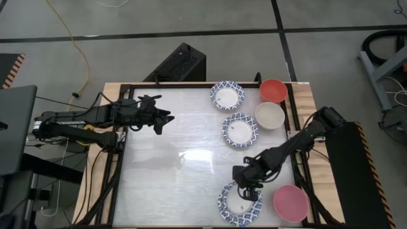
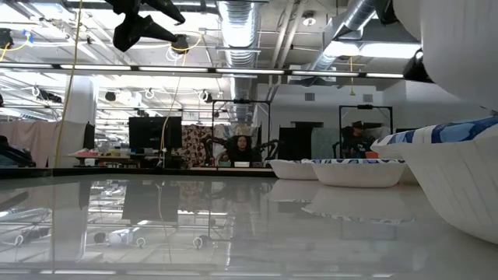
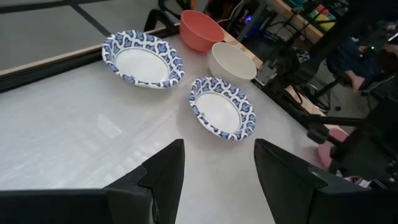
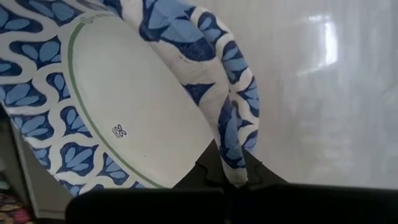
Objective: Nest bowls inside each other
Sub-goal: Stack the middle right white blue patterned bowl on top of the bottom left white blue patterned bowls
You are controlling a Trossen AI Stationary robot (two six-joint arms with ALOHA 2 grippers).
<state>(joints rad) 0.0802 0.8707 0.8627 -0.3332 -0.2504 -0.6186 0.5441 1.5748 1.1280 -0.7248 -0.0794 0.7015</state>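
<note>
the table (image 1: pixel 159 184) has bowls spread down its right side, nothing nested that i can tell yet. up at the far end there's a blue-rimmed bowl (image 1: pixel 227 95) and a red bowl (image 1: pixel 273 90) next to it, then a cream bowl (image 1: pixel 269 115) and a second blue-rimmed bowl (image 1: pixel 240 129) just below. near the front edge sit a third blue-rimmed bowl (image 1: pixel 236 203) and a pink bowl (image 1: pixel 290 202) beside it.

the right gripper (image 1: pixel 249 189) is down at that front blue bowl, fingers pinched shut on its rim (image 4: pixel 233 134). the rim buckles into a fold there, so i'd guess these are thin paper bowls: super light, floppy, easy to crease. grabbing the rim edge works, but lift slow so it doesn't flop or slip out.

the left gripper (image 1: pixel 162 119) hovers over the table's far left with fingers (image 3: pixel 158 180) partly open, holding nothing.
</note>
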